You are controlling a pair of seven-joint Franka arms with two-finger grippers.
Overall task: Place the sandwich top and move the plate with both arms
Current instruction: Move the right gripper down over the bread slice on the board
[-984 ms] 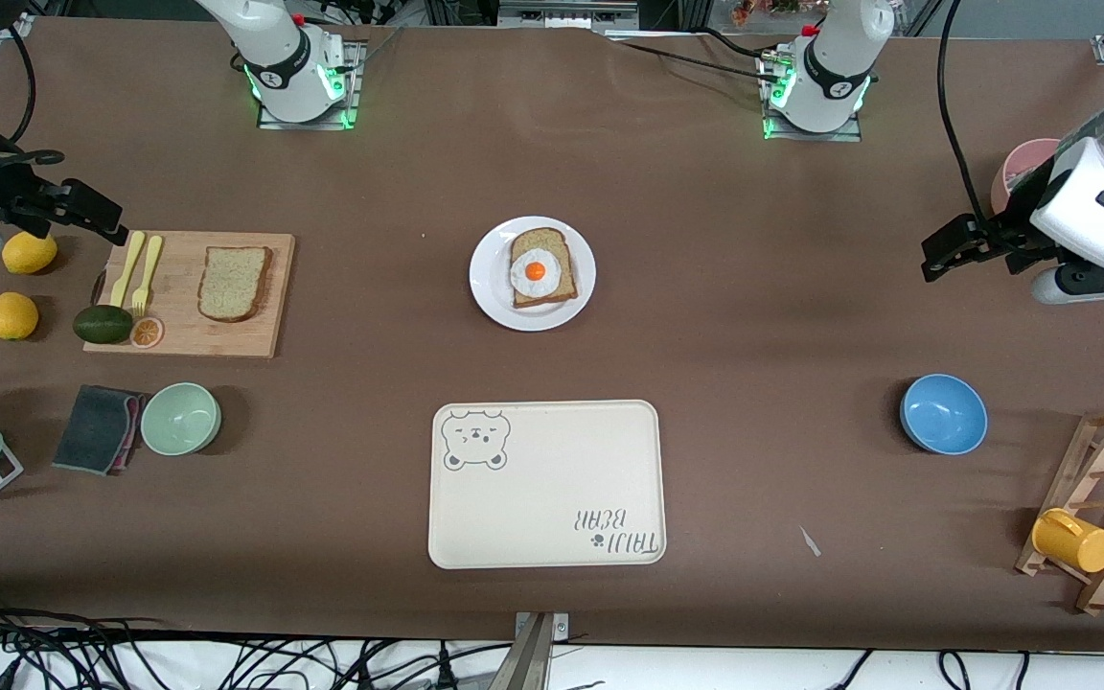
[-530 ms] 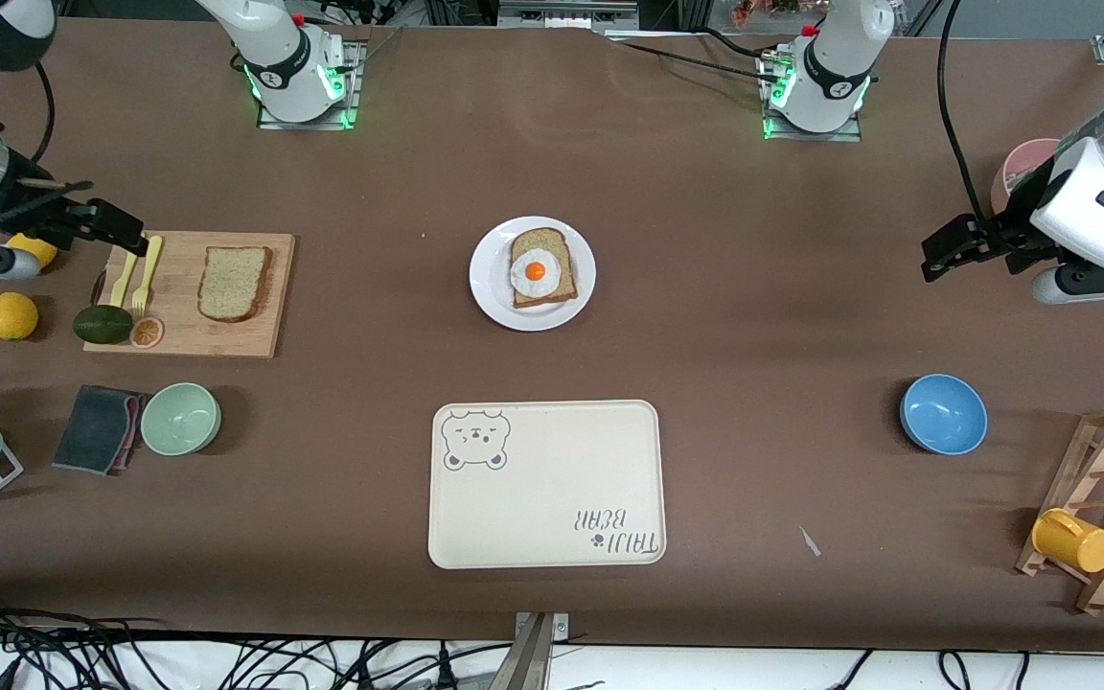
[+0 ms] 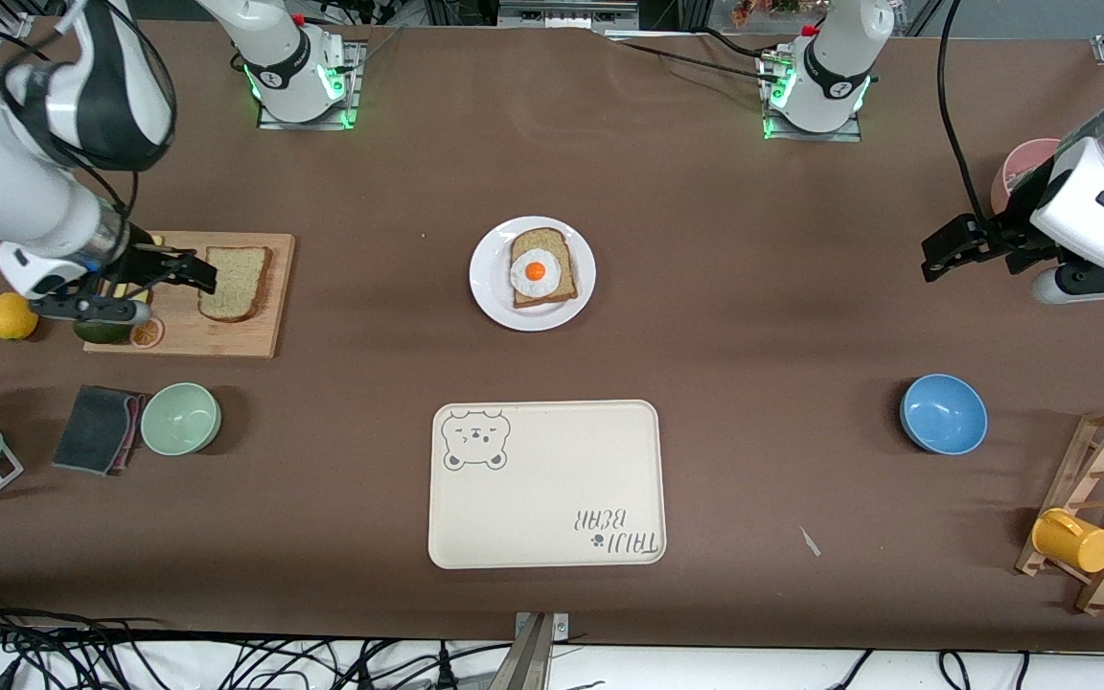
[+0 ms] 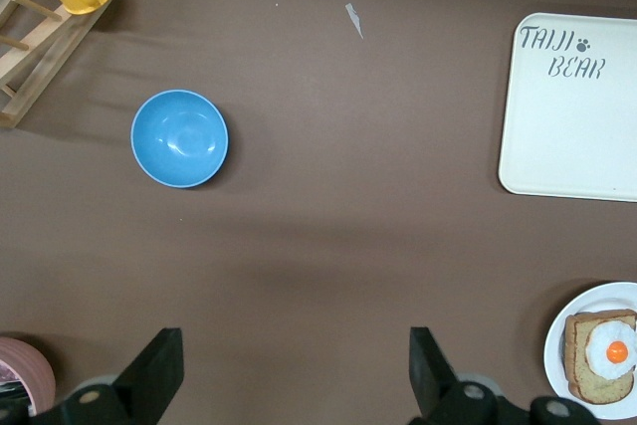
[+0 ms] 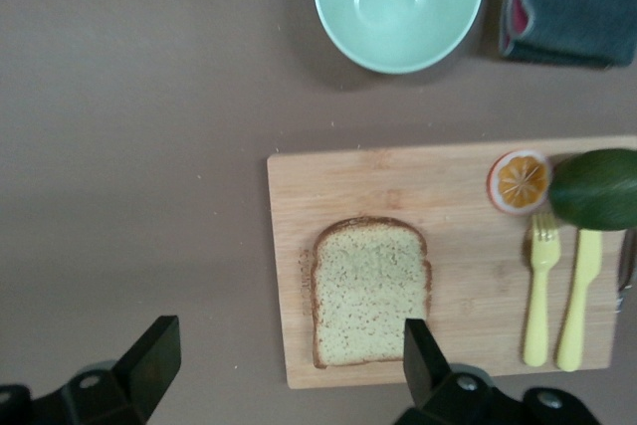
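Wooden cutting board (image 3: 190,294) at the right arm's end of the table carries the sandwich top (image 3: 235,282), lying flat and untouched. Over it hangs the right gripper (image 3: 195,275), jaws spread wide and empty. Mid-table, the plate (image 3: 533,273) holds the egg-topped bread (image 3: 540,268). Over bare table at its own end, the left gripper (image 3: 941,257) waits, jaws wide too.

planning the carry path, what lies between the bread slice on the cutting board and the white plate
Nothing: in the front view only bare brown table separates the sandwich top on the cutting board from the plate.
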